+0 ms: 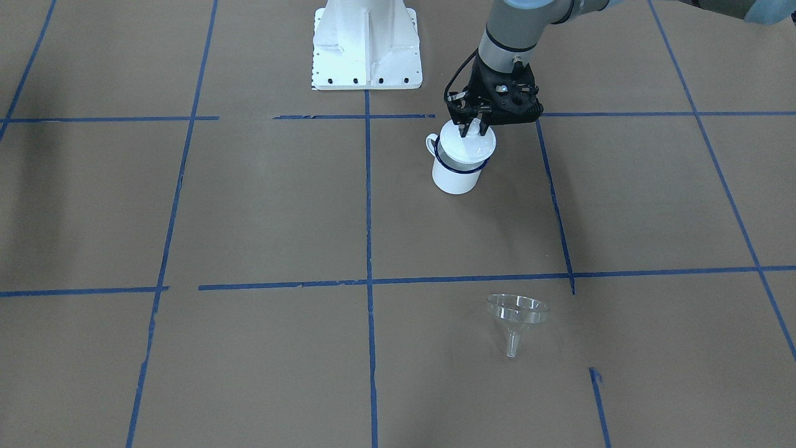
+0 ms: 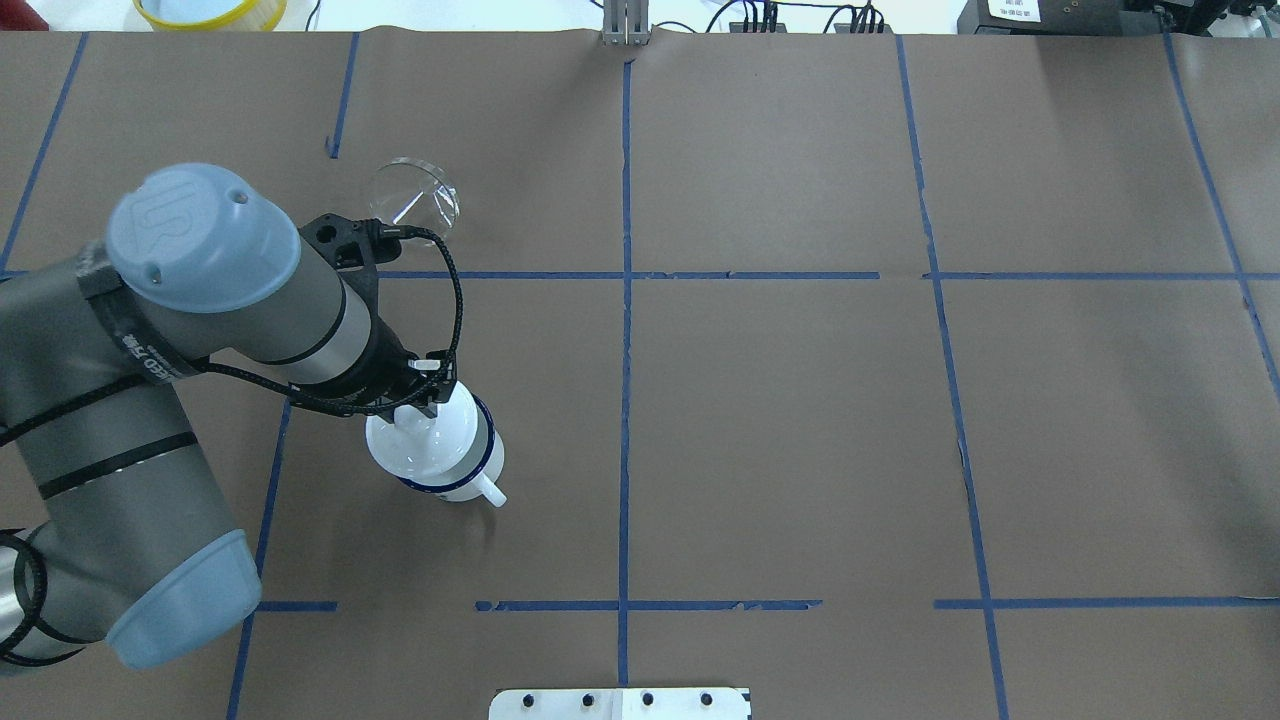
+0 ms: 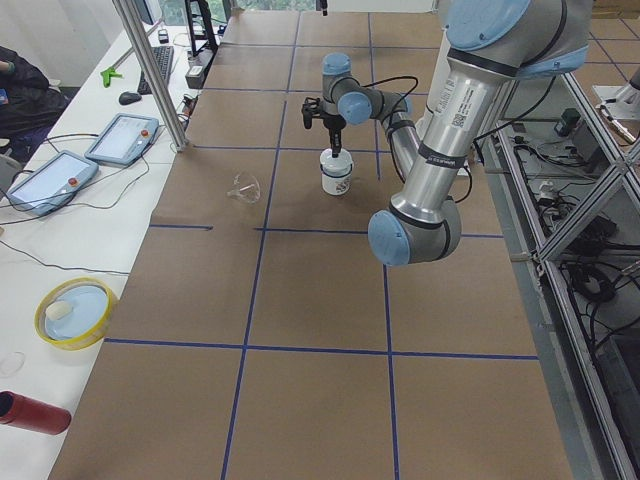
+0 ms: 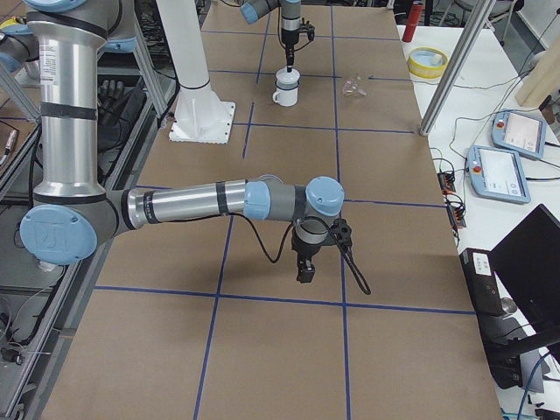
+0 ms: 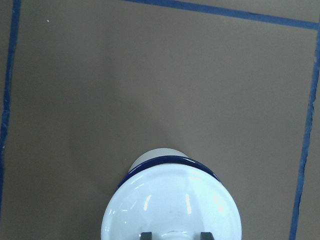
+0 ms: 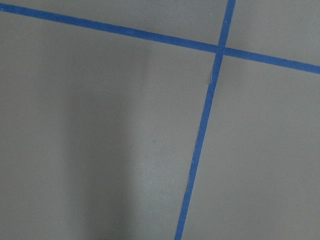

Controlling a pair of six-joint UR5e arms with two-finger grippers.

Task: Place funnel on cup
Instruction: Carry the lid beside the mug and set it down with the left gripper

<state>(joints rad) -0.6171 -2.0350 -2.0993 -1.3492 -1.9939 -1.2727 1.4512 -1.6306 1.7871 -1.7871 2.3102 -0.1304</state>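
Observation:
The cup (image 1: pixel 457 179) is a white mug with a dark blue rim, standing upright on the brown table, and a round white knobbed lid (image 1: pixel 471 147) is held just above its mouth. My left gripper (image 1: pixel 472 129) hangs straight down over the lid. In the left wrist view its fingertips (image 5: pixel 146 235) stand either side of the knob, gripping it. The clear funnel (image 1: pixel 516 314) lies alone on the table far from the cup, and also shows in the overhead view (image 2: pixel 413 195). My right gripper (image 4: pixel 304 267) shows only in the exterior right view, low over bare table; I cannot tell its state.
The white robot base plate (image 1: pixel 367 50) stands behind the cup. Blue tape lines grid the table. Off the paper at one end are a yellow-rimmed dish (image 3: pixel 72 312), a red cylinder (image 3: pixel 30 412), tablets (image 3: pixel 120 138) and a metal post (image 3: pixel 155 70).

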